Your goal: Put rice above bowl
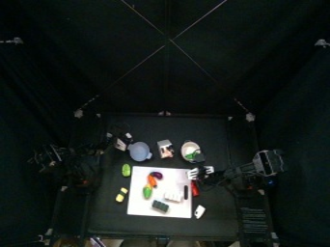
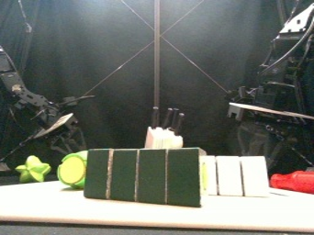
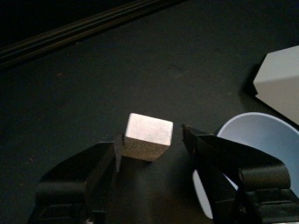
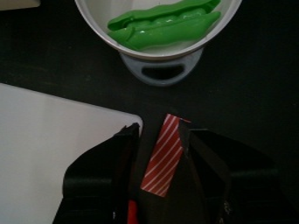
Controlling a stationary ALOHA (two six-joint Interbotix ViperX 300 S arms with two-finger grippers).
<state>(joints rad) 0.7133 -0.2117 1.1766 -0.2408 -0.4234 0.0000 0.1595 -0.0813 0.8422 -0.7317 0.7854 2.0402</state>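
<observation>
— White rice block (image 3: 149,137), where is it?
— Between the left gripper's (image 3: 156,150) spread jaws, on the table, beside the pale bowl (image 3: 250,149).
— Gripped?
— No, released; the jaws stand apart from it.

seen from above, the bowl (image 1: 139,150) sits on the table (image 1: 106,214) toward ten o'clock of the board (image 1: 157,197). a small block (image 1: 125,144) lies just beside the bowl at ten o'clock of it; the left wrist view shows this block (image 3: 149,137) and the bowl (image 3: 260,144) apart. a cup (image 1: 192,150) stands at three o'clock of the bowl and holds a pea pod (image 4: 166,24). the knife block (image 1: 165,149) stands between bowl and cup.
</observation>
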